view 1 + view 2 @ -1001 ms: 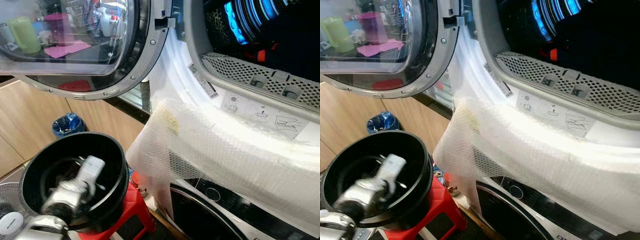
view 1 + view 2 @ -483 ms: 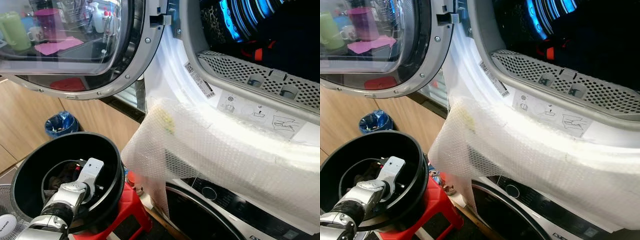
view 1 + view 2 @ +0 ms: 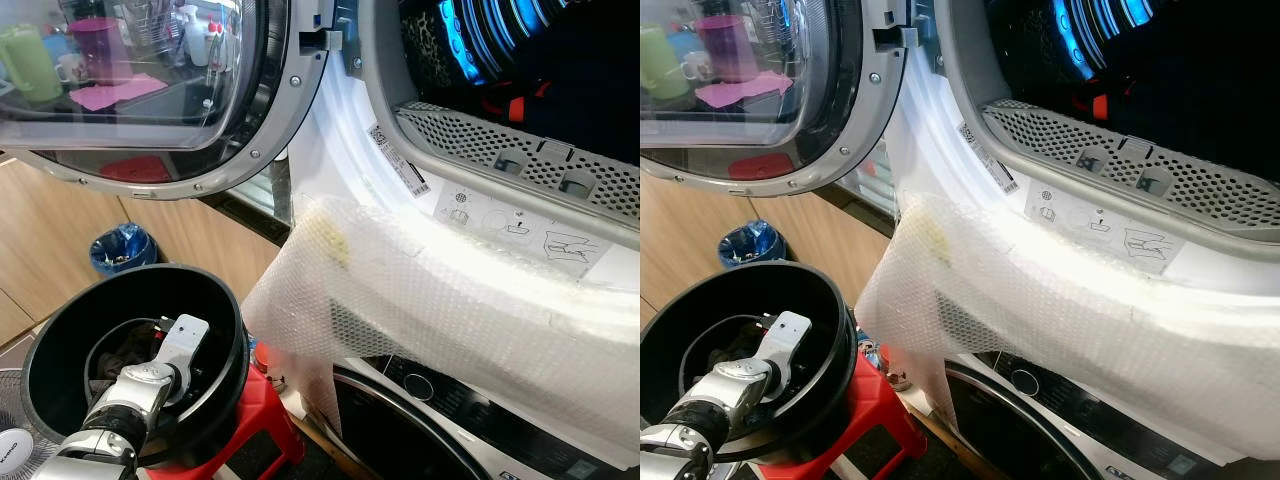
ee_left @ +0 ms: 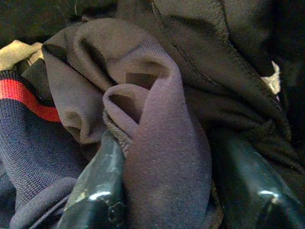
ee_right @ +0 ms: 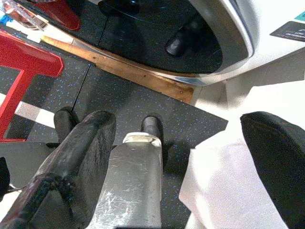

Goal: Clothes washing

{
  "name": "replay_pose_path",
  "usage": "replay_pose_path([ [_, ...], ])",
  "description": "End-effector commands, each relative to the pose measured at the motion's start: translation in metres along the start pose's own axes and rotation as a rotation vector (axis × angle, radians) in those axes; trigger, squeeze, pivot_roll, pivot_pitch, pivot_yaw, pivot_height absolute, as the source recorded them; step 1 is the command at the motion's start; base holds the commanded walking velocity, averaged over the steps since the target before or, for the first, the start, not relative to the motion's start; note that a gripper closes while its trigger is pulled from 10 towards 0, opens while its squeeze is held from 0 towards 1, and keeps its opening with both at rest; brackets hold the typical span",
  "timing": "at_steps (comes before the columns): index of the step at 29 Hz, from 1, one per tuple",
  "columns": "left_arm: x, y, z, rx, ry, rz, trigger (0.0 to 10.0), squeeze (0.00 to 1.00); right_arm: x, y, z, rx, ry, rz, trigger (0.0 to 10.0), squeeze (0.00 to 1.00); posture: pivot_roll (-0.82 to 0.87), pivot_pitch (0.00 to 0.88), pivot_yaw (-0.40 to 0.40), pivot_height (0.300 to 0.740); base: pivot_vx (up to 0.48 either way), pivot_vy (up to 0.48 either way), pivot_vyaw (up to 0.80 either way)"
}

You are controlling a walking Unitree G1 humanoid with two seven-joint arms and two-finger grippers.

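Big dryer (image 3: 520, 150) up top w/ its door (image 3: 160, 90) swung open to the left, drum dark inside w/ blue light. Bubble wrap (image 3: 450, 320) hangs over its front lip, covering part of the washer (image 3: 420, 420) underneath. Black bucket (image 3: 225, 330) sits on a red stool (image 3: 275, 430) at lower left. Left gripper (image 4: 167, 191) is down in the bucket, fingers (image 4: 97, 191) still open around a fold of dark purple cloth (image 4: 162, 143); navy/red knit just beside it. Right gripper (image 5: 176, 157) hangs spread apart over the speckled floor (image 5: 119, 95).

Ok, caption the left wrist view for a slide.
Left gripper closing its black fingers around a fold of dark purple-brown garment among piled laundry.
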State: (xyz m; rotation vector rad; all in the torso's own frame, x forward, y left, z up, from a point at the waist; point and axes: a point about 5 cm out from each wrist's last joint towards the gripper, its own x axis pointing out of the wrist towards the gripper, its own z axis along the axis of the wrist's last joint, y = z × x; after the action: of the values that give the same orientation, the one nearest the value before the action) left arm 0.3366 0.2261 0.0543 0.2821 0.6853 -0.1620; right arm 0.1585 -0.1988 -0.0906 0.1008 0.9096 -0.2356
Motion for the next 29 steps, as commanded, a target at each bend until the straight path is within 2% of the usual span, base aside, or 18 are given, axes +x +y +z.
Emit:
replay_pose_path([
  [1, 0.000, -0.001, -0.002, 0.010, 0.009, -0.014, 0.0, 0.00, -0.001, 0.000, -0.007, 0.007, 0.026, -0.005, 10.0, 0.00, 0.09, 0.105, 0.001, 0.740, 0.000, 0.000, 0.00],
  [11, -0.003, 0.001, 0.002, 0.021, -0.011, -0.039, 0.0, 0.00, -0.001, 0.005, -0.005, 0.008, 0.023, 0.011, 10.0, 0.00, 0.11, 0.089, 0.011, 0.740, 0.000, 0.000, 0.00],
  [15, -0.007, 0.008, 0.010, 0.025, -0.037, -0.043, 0.0, 0.00, 0.000, 0.007, -0.003, 0.012, 0.017, 0.016, 10.0, 0.00, 0.11, 0.095, 0.011, 0.740, 0.000, 0.000, 0.00],
  [18, -0.020, 0.020, 0.025, 0.029, -0.095, -0.057, 0.0, 0.00, 0.000, 0.008, -0.001, 0.022, 0.010, 0.027, 10.0, 0.00, 0.13, 0.104, 0.006, 0.740, 0.000, 0.000, 0.00],
  [19, -0.031, 0.027, 0.035, 0.024, -0.140, -0.081, 0.0, 0.00, 0.000, 0.009, -0.001, 0.026, 0.006, 0.031, 10.0, 0.00, 0.14, 0.108, 0.000, 0.740, 0.000, 0.000, 0.00],
  [20, -0.031, 0.027, 0.035, 0.024, -0.140, -0.081, 0.0, 0.00, 0.000, 0.009, -0.001, 0.026, 0.006, 0.031, 10.0, 0.00, 0.14, 0.108, 0.000, 0.740, 0.000, 0.000, 0.00],
  [21, -0.044, 0.033, 0.046, 0.024, -0.183, -0.107, 0.0, 0.00, 0.000, 0.009, 0.000, 0.028, 0.006, 0.033, 10.0, 0.00, 0.16, 0.111, -0.004, 0.740, 0.000, 0.000, 0.00],
  [22, -0.050, 0.036, 0.051, 0.024, -0.201, -0.123, 0.0, 0.00, 0.001, 0.010, 0.000, 0.028, 0.008, 0.036, 10.0, 0.00, 0.17, 0.110, -0.005, 0.740, 0.000, 0.000, 0.00],
  [26, -0.058, 0.036, 0.057, 0.032, -0.222, -0.147, 0.0, 0.00, 0.001, 0.012, 0.001, 0.024, 0.010, 0.043, 10.0, 0.00, 0.17, 0.109, -0.005, 0.740, 0.000, 0.000, 0.00],
  [29, -0.062, 0.029, 0.061, 0.031, -0.239, -0.196, 0.0, 0.00, 0.002, 0.013, 0.004, 0.025, 0.006, 0.046, 10.0, 0.00, 0.17, 0.108, -0.005, 0.740, 0.000, 0.000, 0.00],
])
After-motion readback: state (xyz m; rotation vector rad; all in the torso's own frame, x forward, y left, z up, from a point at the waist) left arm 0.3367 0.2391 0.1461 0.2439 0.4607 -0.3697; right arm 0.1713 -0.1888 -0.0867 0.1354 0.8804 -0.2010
